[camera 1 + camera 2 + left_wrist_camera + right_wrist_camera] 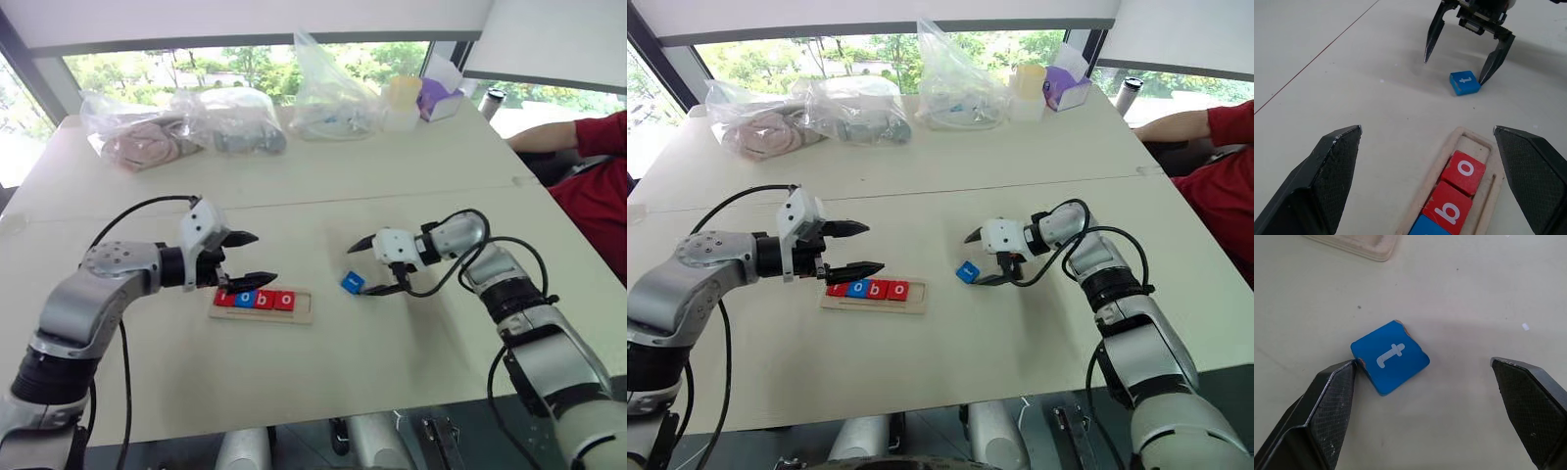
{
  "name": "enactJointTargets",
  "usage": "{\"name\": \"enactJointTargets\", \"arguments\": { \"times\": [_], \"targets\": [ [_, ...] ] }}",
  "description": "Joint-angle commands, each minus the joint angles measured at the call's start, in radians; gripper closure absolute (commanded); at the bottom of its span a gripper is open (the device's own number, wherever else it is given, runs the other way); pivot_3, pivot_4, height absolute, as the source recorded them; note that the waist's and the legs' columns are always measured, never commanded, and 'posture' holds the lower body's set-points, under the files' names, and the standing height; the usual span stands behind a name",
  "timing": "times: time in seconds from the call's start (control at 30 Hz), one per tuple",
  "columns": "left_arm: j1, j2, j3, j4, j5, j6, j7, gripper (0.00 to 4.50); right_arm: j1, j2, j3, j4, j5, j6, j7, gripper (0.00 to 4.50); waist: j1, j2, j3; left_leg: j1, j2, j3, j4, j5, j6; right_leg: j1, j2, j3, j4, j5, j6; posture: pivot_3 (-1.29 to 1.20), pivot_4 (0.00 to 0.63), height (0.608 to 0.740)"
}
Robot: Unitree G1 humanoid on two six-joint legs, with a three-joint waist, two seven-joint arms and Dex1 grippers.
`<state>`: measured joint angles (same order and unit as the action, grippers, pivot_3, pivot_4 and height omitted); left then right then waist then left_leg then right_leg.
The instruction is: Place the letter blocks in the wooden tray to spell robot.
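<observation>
Right wrist view shows the right end effector (pixel 1425 382) spread wide around the small blue square block with a white "t" (pixel 1390 363); one finger touches the block's corner, the other stands apart, so nothing is pinched yet. That block lies flat on the pale tabletop (pixel 411 176), right of centre in the left eye view. Left of centre, the left end effector (pixel 250 259) hovers spread above the long pale wooden tray (pixel 304 315), where red and blue letter blocks (pixel 260 300) read "robo", leaving the last slot free, likely awaiting the "t".
</observation>
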<state>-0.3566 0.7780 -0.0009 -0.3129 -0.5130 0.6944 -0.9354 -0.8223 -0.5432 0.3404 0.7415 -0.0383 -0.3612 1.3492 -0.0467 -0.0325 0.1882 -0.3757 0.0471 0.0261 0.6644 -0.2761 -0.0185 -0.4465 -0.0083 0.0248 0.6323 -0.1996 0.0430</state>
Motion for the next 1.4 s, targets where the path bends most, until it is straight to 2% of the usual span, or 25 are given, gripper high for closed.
{"name": "enactJointTargets", "arguments": {
  "times": [0.03,0.33,0.43,0.57,0.6,0.8,0.93,1.07,1.2,1.4],
  "targets": [
    [-0.004,0.002,0.029,-0.035,-0.014,0.001,0.011,0.0,-0.025,0.022,0.003,0.048,-0.032,-0.034,-0.023,0.02,0.0,0.0,0.0,0.003,0.0,0.0,-0.001,0.0,0.0,0.004,0.0,0.0,-0.001,-0.001,0.001,0.0,0.15,0.74],
    [-0.009,-0.001,0.016,-0.026,-0.006,-0.009,0.015,0.0,-0.008,0.038,-0.012,0.024,-0.002,0.027,0.046,0.02,0.001,0.0,0.0,0.004,0.0,0.0,-0.001,0.0,0.0,0.004,0.0,0.0,0.0,-0.001,0.001,0.0,0.15,0.74],
    [-0.013,0.0,0.016,-0.023,-0.006,-0.01,0.014,0.0,0.003,0.035,-0.018,0.004,0.017,0.069,0.078,0.89,0.002,0.0,0.0,0.004,0.0,0.0,-0.001,0.0,0.0,0.004,0.0,0.0,0.0,0.0,0.0,0.0,0.15,0.74],
    [-0.015,0.003,0.016,-0.014,-0.003,-0.014,0.01,0.0,0.032,0.038,-0.034,-0.071,0.062,0.163,0.114,2.98,0.001,0.0,0.0,0.004,0.0,0.0,-0.001,0.0,0.0,0.004,0.0,0.0,-0.001,-0.001,0.001,0.0,0.15,0.74],
    [-0.015,0.008,0.018,-0.01,0.0,-0.016,0.007,0.0,0.033,0.042,-0.049,-0.102,0.081,0.221,0.107,3.37,0.001,0.0,0.0,0.004,0.0,0.0,-0.001,0.0,0.0,0.004,0.0,0.0,-0.001,-0.001,0.001,0.0,0.15,0.74],
    [-0.003,0.047,0.036,0.016,0.013,-0.028,-0.015,0.0,0.079,0.016,-0.094,-0.396,0.149,0.558,0.057,3.37,0.004,0.002,0.001,0.003,0.0,-0.001,-0.001,0.0,0.0,0.003,0.0,0.0,0.0,-0.001,0.001,0.0,0.15,0.74],
    [0.002,0.065,0.045,0.023,0.007,-0.025,-0.024,0.0,0.133,0.011,-0.068,-0.655,0.128,0.774,-0.052,3.37,0.006,0.002,0.001,0.002,0.0,0.0,-0.001,0.0,0.0,0.002,0.0,0.0,-0.001,-0.001,0.002,0.0,0.15,0.74],
    [0.009,0.079,0.05,0.019,0.001,-0.014,-0.041,0.0,0.208,0.035,-0.012,-0.905,0.121,1.08,-0.182,3.37,0.006,0.002,0.001,0.002,0.0,0.0,-0.001,0.0,0.0,0.002,-0.001,0.0,-0.001,-0.001,0.002,0.0,0.15,0.74],
    [0.005,0.079,0.05,0.019,-0.004,-0.009,-0.041,0.0,0.261,0.006,0.038,-1.019,0.104,1.145,-0.244,3.37,0.006,0.002,0.001,0.001,0.0,0.0,-0.001,0.0,0.0,0.002,-0.001,0.0,-0.001,-0.002,0.002,0.0,0.15,0.74],
    [0.002,0.073,0.043,0.02,-0.003,-0.009,-0.04,0.0,0.262,-0.013,0.075,-1.046,0.095,1.144,-0.297,3.37,0.003,0.002,0.001,0.001,-0.001,0.001,-0.001,0.0,0.0,0.002,-0.002,0.0,-0.003,-0.002,0.002,0.0,0.15,0.74]
  ]
}}
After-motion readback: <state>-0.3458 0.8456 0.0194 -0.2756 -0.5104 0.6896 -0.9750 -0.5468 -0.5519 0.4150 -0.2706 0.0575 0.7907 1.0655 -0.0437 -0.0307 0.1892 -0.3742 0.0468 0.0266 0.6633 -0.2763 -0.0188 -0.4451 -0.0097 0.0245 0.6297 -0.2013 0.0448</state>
